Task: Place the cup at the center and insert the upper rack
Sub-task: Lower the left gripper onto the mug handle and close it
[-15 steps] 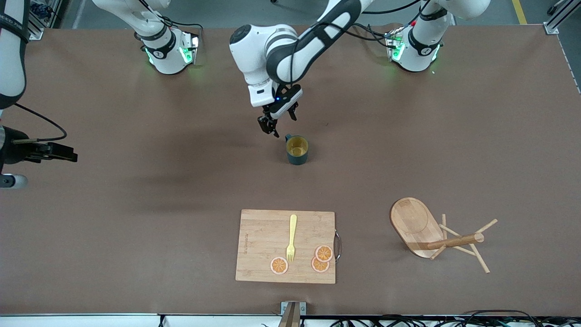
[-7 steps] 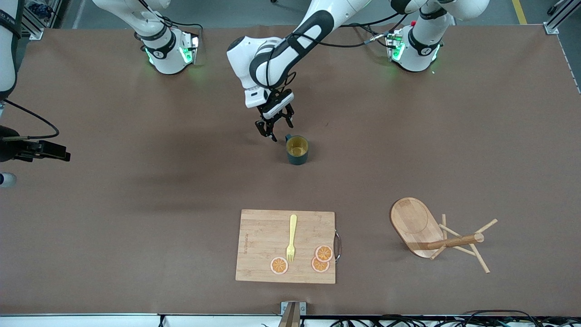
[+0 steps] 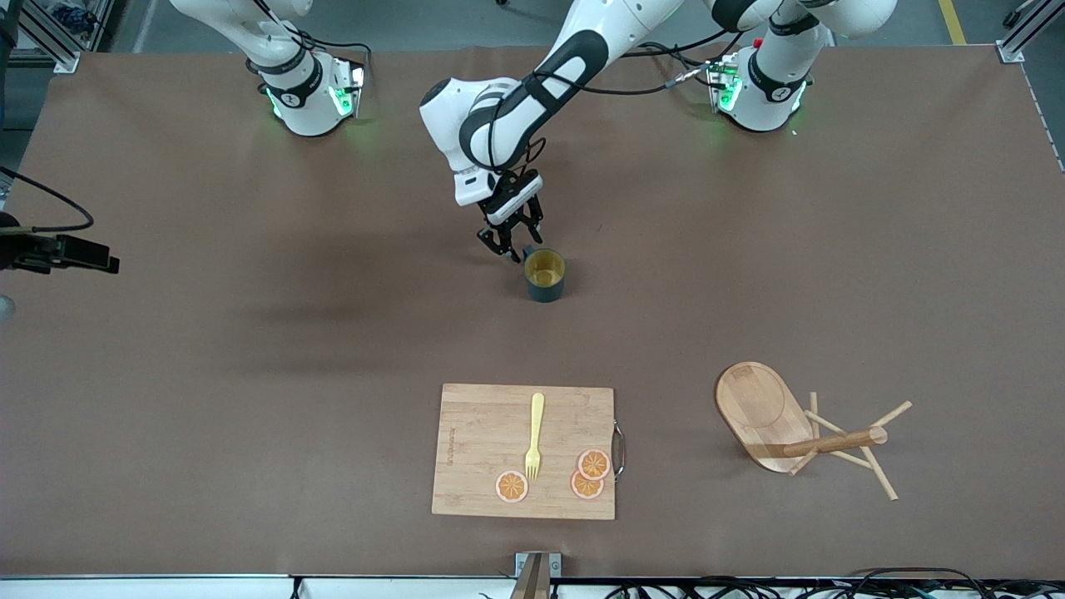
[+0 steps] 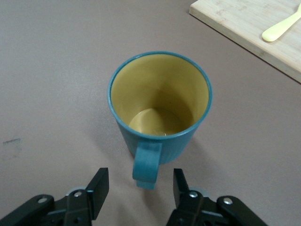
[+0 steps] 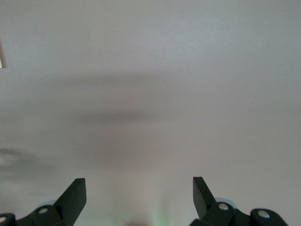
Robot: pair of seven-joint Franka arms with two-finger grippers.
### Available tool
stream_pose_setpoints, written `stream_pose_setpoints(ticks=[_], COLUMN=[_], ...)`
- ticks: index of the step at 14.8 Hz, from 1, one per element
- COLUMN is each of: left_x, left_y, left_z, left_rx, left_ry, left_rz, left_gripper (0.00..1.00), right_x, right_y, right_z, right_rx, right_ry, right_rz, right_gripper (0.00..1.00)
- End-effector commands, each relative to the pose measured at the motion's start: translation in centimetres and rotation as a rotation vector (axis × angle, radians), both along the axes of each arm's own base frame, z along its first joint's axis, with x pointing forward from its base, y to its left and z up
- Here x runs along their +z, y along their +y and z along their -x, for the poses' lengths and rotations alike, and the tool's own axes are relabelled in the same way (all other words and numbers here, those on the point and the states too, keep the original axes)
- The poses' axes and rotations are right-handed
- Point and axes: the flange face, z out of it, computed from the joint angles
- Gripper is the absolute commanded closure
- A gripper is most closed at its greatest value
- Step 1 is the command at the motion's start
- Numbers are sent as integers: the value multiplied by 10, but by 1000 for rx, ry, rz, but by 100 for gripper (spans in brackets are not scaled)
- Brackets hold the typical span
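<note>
The cup [image 3: 544, 274], dark teal with a yellow inside, stands upright near the table's middle; it also shows in the left wrist view [image 4: 160, 101]. My left gripper [image 3: 511, 244] is low beside it, open, with its fingers on either side of the cup's handle [image 4: 146, 165] without touching it; its own point in the wrist view is [image 4: 140, 184]. The upper rack [image 3: 803, 433], a wooden mug tree, lies on its side nearer the front camera toward the left arm's end. My right gripper [image 3: 83, 252] hangs open and empty over bare table at the right arm's end [image 5: 138, 190].
A wooden cutting board [image 3: 487, 433] lies nearer the front camera than the cup, with a yellow fork [image 3: 534, 433] and three orange slices [image 3: 511, 486] on it. Its corner shows in the left wrist view [image 4: 235, 19].
My left gripper has come down and closer to the cup, so the handle now sits between its open fingers. My right gripper has drifted toward the table's edge.
</note>
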Motion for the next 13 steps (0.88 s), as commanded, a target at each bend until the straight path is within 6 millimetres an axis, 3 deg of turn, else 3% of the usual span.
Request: stream_pose_setpoints(ticks=[1,5,8,13], left_x=[3,-1,-2,6], left_y=[-3,-2,-2,-3], left_z=[-3,-4,-4,-8], left_rx=[-14,-21,-25,-24], left_ry=[-41,-47,-45,-40], left_rz=[-17,-24,-29,-21], left_gripper=[44,57,66,99], right_x=[12,20,29,51], right_y=[1,1,1,6], right_z=[29,62,75,95], right_rx=[2,5,8,22], right_ry=[-12,-53,-66,-92], right_rz=[-12,-3,3,16], right_gripper=[0,0,0,0])
